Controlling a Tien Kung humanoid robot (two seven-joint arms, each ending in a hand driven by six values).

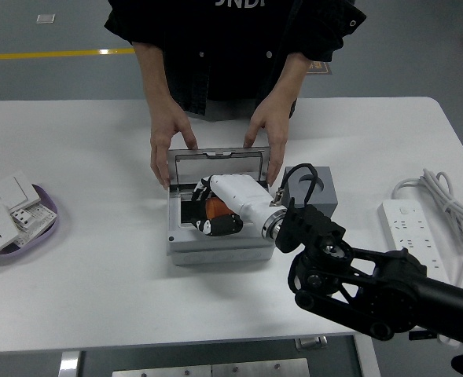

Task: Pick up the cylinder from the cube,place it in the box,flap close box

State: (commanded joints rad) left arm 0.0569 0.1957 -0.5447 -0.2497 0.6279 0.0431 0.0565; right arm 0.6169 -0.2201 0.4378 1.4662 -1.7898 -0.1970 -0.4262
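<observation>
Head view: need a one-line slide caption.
Right hand lowers the orange cylinder into the open grey box while a person's hands steady its raised lid.

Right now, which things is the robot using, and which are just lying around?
Using:
- orange cylinder, held by the right hand
- grey box, steadied by a person's hands
- box lid, open
- grey cube

Lying around:
- power strip with cord
- purple dish of wall switches

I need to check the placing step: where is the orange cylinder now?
In the head view, the orange cylinder is near the table's middle, inside the open grey box, under the fingers of the right hand.
</observation>
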